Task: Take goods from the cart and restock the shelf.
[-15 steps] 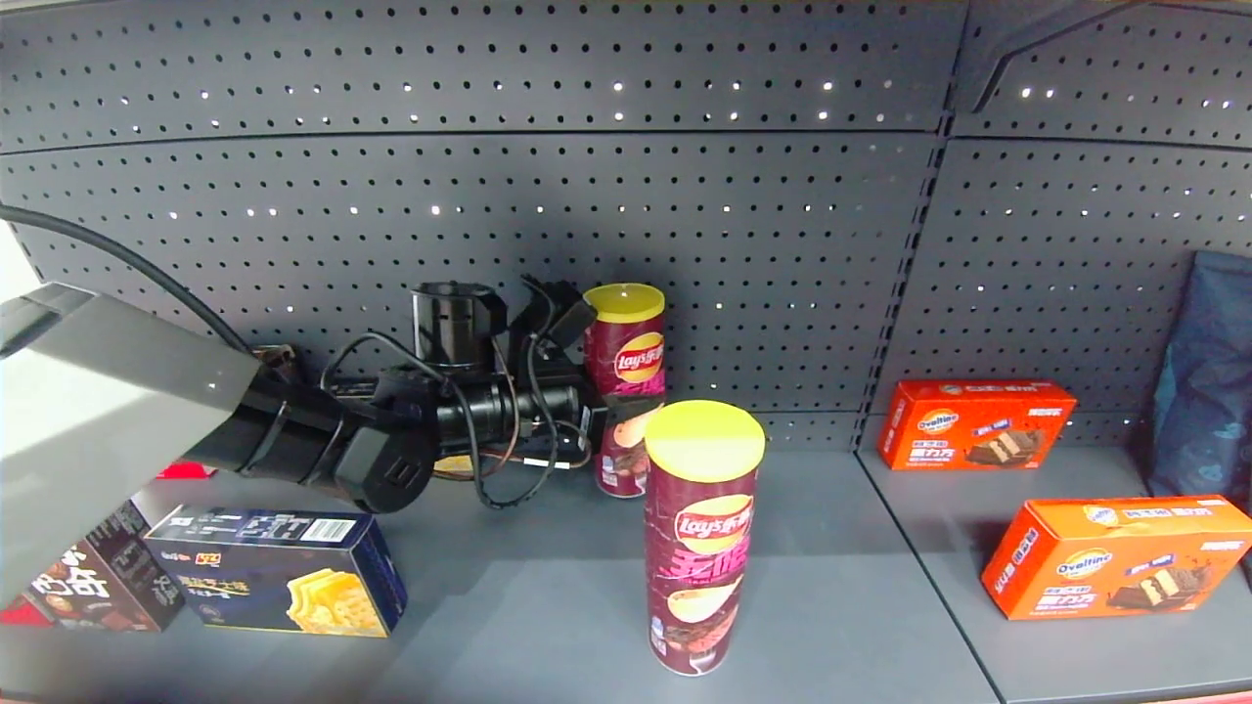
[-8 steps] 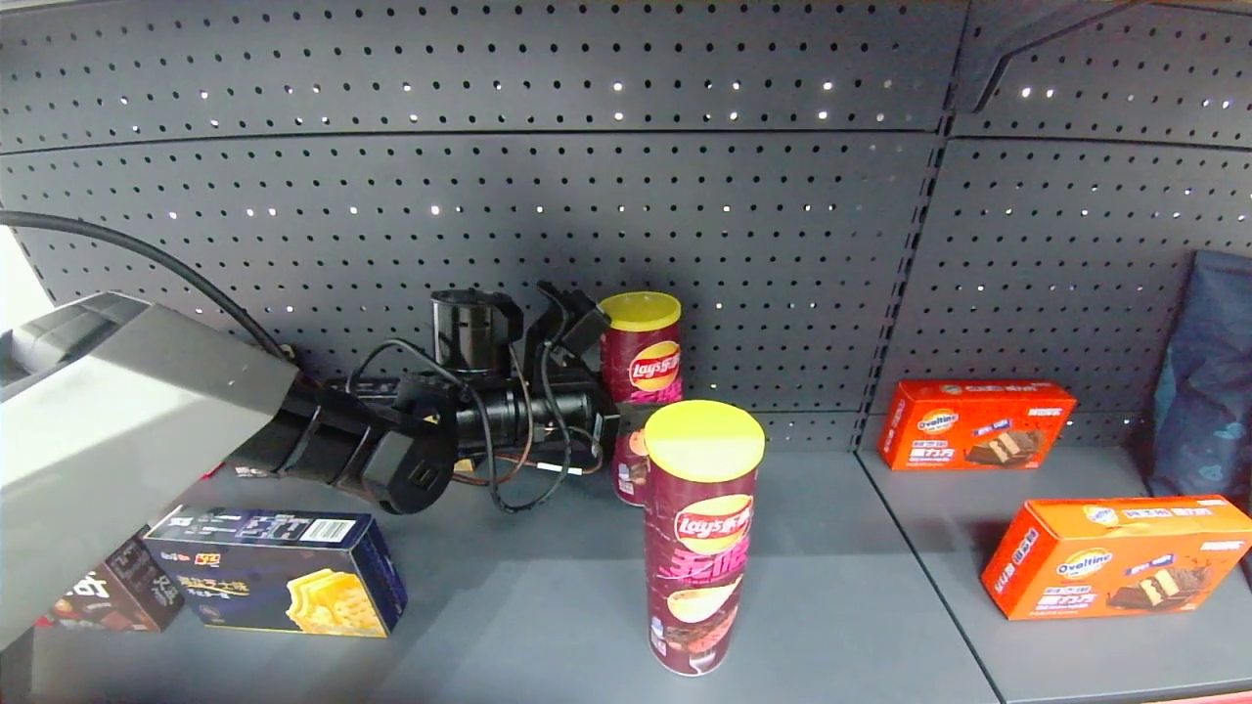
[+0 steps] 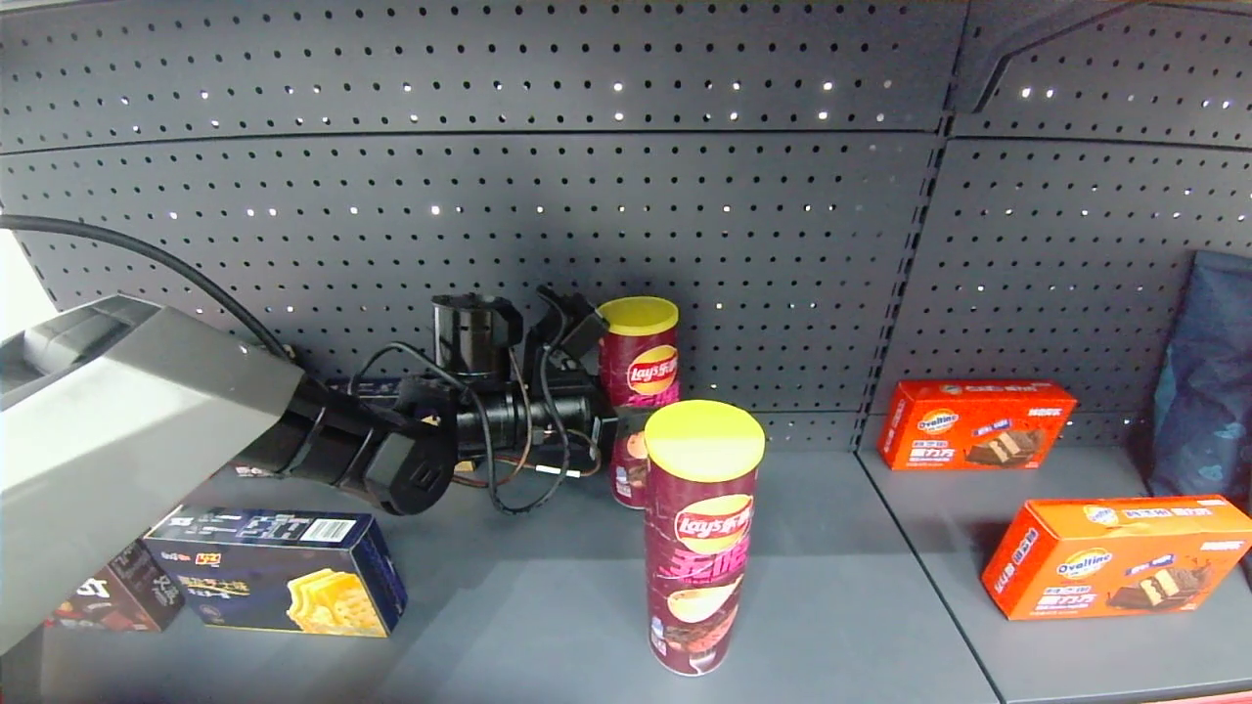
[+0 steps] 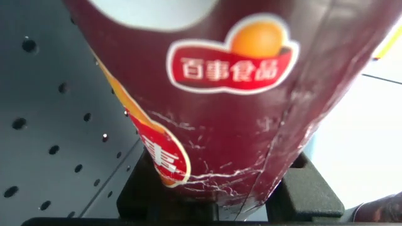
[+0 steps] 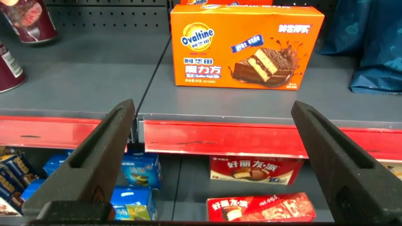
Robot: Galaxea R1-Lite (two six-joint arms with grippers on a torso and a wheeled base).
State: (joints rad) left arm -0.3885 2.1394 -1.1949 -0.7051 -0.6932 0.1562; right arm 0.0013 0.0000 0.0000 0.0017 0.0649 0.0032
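The jaws of the left gripper [image 3: 626,416] are closed on the rear chip can [image 3: 641,357], which is gripped around its lower half and held upright just in front of the pegboard [image 3: 782,244]. Whether its base touches the shelf [image 3: 548,606] cannot be told. The left arm [image 3: 127,430] is stretched almost level from the left side, with the wrist turned towards the can, and it passes above the blue biscuit box [image 3: 279,572]. The front chip can [image 3: 702,538] is stood nearer the shelf edge, just ahead of the gripped one. The right gripper [image 5: 213,110] is held with its jaws spread wide and nothing between them, in front of the red front strip [image 5: 251,138], facing an orange box [image 5: 247,45].
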